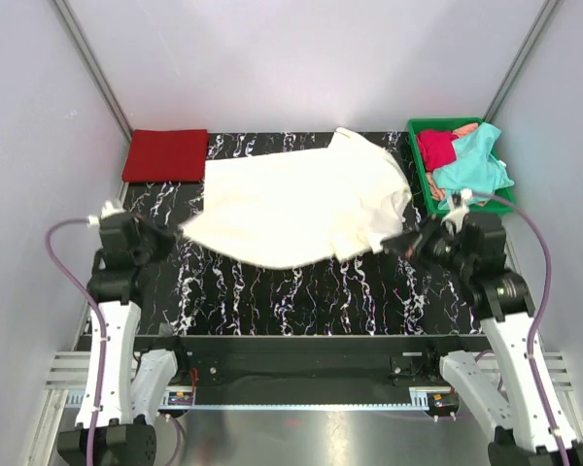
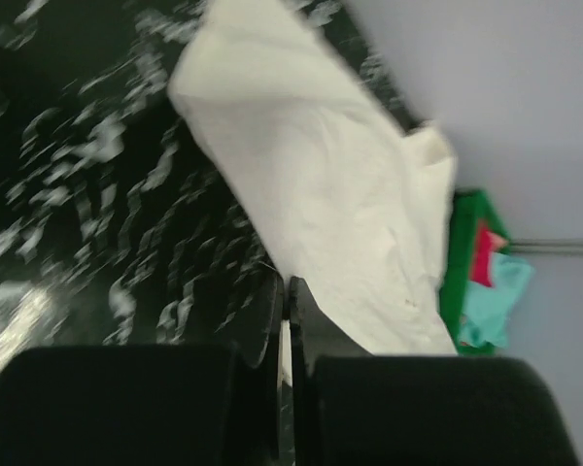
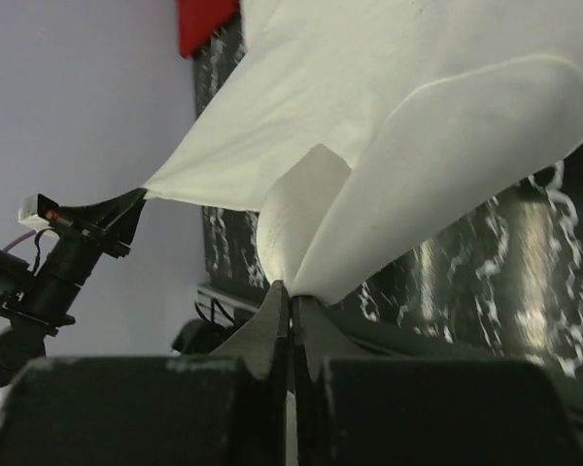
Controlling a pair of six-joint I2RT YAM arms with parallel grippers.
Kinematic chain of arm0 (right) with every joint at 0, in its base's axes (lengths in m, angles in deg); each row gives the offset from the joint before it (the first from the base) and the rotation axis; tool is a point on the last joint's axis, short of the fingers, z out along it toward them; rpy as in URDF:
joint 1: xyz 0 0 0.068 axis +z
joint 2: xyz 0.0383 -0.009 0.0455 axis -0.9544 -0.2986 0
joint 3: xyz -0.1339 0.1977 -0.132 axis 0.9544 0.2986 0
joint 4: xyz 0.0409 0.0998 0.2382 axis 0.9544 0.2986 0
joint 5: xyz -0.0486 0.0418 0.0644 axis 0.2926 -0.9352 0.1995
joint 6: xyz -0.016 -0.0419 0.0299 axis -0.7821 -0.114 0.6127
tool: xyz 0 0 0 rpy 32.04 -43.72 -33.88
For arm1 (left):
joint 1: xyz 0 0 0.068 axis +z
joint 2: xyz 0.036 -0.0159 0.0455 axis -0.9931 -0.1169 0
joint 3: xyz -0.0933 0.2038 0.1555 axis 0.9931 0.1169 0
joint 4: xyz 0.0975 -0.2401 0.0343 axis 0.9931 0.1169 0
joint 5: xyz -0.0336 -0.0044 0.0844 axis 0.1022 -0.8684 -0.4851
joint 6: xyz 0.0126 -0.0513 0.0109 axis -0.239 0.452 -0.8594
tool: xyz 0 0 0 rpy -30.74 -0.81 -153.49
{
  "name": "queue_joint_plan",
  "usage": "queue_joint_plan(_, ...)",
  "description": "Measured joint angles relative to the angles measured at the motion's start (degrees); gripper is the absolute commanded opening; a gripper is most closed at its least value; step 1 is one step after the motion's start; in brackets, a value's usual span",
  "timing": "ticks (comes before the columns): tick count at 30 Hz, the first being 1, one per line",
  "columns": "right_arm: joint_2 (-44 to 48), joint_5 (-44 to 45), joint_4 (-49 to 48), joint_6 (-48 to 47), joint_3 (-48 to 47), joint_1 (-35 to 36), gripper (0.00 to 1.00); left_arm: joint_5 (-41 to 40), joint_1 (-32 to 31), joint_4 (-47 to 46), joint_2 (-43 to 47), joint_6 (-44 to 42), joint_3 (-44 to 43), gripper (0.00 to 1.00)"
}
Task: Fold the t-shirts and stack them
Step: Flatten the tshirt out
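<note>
Both arms stand up from their bases at the near edge of the table (image 1: 272, 291), with their wrists bent inward so they face each other. The left arm (image 1: 112, 320) rises almost straight. Its jaws are pinched tight on one near corner of the cream-white shirt (image 1: 301, 204). The right arm (image 1: 510, 340) leans in from its side, and its jaws are likewise closed on the opposite near corner (the wrist view shows the cloth bunching right into the tips). The shirt's near edge hangs lifted between them, while the far part lies spread over the table. A folded red shirt (image 1: 165, 155) sits at the far left corner. The teal shirt (image 1: 471, 165) and crimson shirt (image 1: 435, 148) lie crumpled in the green tray (image 1: 415, 170) at far right.
</note>
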Motion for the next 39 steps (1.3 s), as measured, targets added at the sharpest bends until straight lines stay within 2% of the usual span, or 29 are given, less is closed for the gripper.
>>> queue_joint_plan(4,7.04,0.04,15.58,-2.73,6.16,0.0,0.0,-9.49,-0.57,16.09,3.45,3.23,6.93,0.0)
queue_joint_plan(7,7.28,0.46,23.98,-4.76,9.7,0.0,0.0,-16.02,-0.55,24.65,3.67,7.34,9.09,0.0)
queue_joint_plan(10,2.49,0.26,27.85,-6.16,12.59,0.0,0.0,-19.39,-0.55,27.78,2.45,10.08,9.51,0.03)
queue_joint_plan(13,-2.99,-0.2,28.68,-7.34,16.31,0.0,0.0,-21.31,-0.55,28.68,0.7,12.79,9.51,0.0)
queue_joint_plan(16,-3.17,-0.42,30.12,-7.8,18.49,0.0,0.1,-22.71,-0.55,29.24,-0.31,15.13,10.21,0.0)
queue_joint_plan(18,-2.97,-0.72,30.16,-8.07,18.62,0.0,0.31,-24.0,-0.55,30.64,-0.37,16.76,10.62,0.24)
queue_joint_plan(19,-2.99,-0.92,30.03,-8.24,18.62,0.0,0.38,-24.87,-0.55,31.67,-0.37,17.79,10.62,0.43)
queue_joint_plan(20,-3.04,-1.03,30.05,-8.52,18.6,0.0,0.48,-25.97,-0.52,32.87,-0.37,18.91,10.62,0.78)
queue_joint_plan(21,-3.04,-1.05,30.1,-8.7,18.58,0.0,0.51,-26.91,-0.46,34.1,-0.37,19.71,10.6,0.91)
queue_joint_plan(22,-3.19,-1.01,30.27,-9.07,18.43,0.0,0.54,-28.04,-0.42,35.52,-0.37,20.94,10.56,0.98)
queue_joint_plan(26,-5.16,-0.22,31.58,-9.86,15.67,0.0,0.62,-33.35,-0.35,40.57,-0.33,22.32,7.61,0.99)
queue_joint_plan(29,-6.56,3.02,31.21,-9.31,11.65,0.0,0.7,-35.98,-0.31,39.78,-0.63,18.6,3.3,0.89)
queue_joint_plan(30,-6.6,4.5,30.32,-8.94,10.34,0.0,0.7,-36.09,-0.35,37.73,-1.07,16.09,1.97,0.83)
queue_joint_plan(32,-7.28,7.54,28.17,-8.17,7.91,0.0,0.72,-33.88,-0.68,32.46,-3.17,10.97,0.35,0.8)
queue_joint_plan(35,-12.46,12.72,23.93,-7.58,3.39,0.0,0.75,-28.41,-3.91,22.4,-12.17,3.13,-1.25,0.78)
queue_joint_plan(39,-27.32,19.82,16.96,-8.41,-4.87,-0.22,0.75,-22.47,-11.65,14.23,-30.88,-5.44,-7.8,0.79)
